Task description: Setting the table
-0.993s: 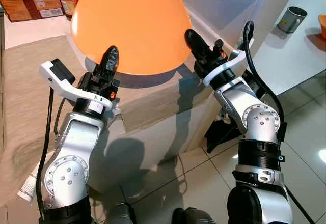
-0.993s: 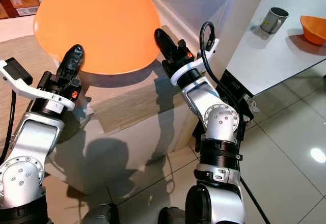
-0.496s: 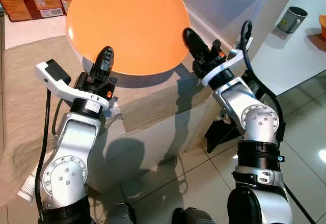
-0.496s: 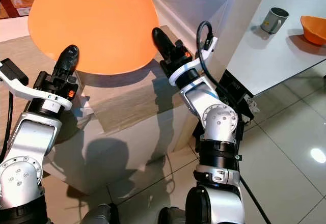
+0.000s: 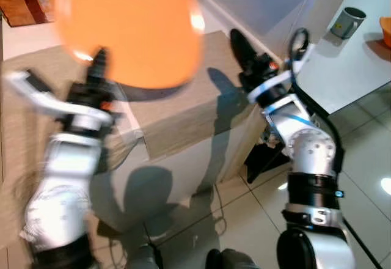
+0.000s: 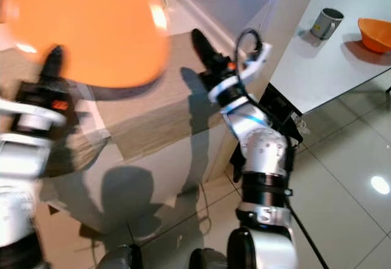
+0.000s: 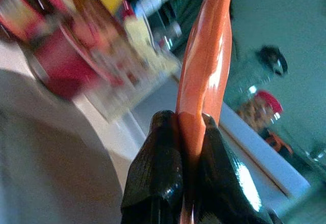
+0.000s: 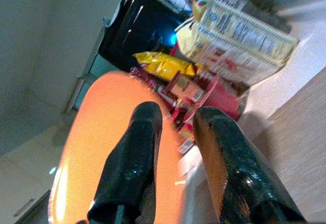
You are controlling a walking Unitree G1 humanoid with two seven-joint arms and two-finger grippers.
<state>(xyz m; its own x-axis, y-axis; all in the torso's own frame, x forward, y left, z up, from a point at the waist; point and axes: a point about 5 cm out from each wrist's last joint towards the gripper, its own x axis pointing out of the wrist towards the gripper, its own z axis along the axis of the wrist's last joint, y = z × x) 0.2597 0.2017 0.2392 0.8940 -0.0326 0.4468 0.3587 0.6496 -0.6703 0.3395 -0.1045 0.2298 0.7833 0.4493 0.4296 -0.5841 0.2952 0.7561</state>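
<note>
While the head views are smeared on the robot's left side, the left arm can still be made out raised over the counter, its left gripper reaching up to the lower edge of a large orange plate. In the left wrist view the two black fingers press on either side of the thin orange rim, so this hand is clamped on the plate. The plate is held off the surface, flat face toward the camera, above a counter covered by a beige woven mat. Behind it, blurred packets and a red container stand at the back of the counter. To the right of the plate, the right gripper points up and forward, just beside the plate but apart from it; in the right wrist view its fingers stand spread with a gap between them, holding nothing. Further right, past the counter's white end panel, a white table carries a grey mug and, at the frame edge, an orange bowl. Glossy floor tiles lie below.
</note>
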